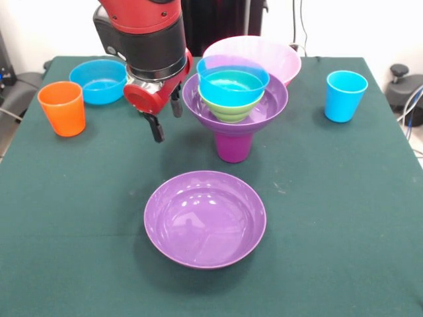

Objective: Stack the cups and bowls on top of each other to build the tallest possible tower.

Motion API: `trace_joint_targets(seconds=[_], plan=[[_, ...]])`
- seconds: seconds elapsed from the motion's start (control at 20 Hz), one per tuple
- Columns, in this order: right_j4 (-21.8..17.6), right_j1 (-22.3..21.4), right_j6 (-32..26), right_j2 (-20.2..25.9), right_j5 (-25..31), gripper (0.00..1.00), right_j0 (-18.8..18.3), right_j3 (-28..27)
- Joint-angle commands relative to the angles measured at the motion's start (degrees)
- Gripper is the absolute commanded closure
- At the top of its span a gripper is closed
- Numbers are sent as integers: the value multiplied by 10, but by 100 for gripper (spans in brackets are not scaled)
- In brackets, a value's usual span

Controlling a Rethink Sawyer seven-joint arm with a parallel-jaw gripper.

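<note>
A dark green cloth (79,251) covers the table; a cable (413,105) hangs at three o'clock, off its edge.

Green table (79,231): purple bowl (205,218), tower (233,112), orange cup (62,108), blue cup (345,96).

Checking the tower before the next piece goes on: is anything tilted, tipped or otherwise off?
Nothing stands out. The wide purple bowl, ribbed green bowl and small blue bowl sit nested and level on the upright purple cup. Nothing has tipped over.
</note>
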Motion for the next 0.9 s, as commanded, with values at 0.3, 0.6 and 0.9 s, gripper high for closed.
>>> trace_joint_targets(seconds=[0.3,0.6,0.9], plan=[[-40,-1,-143,40,59,0,-8,21],[-60,-1,-195,56,77,0,-14,22],[-76,-5,-198,62,94,0,-15,15]])
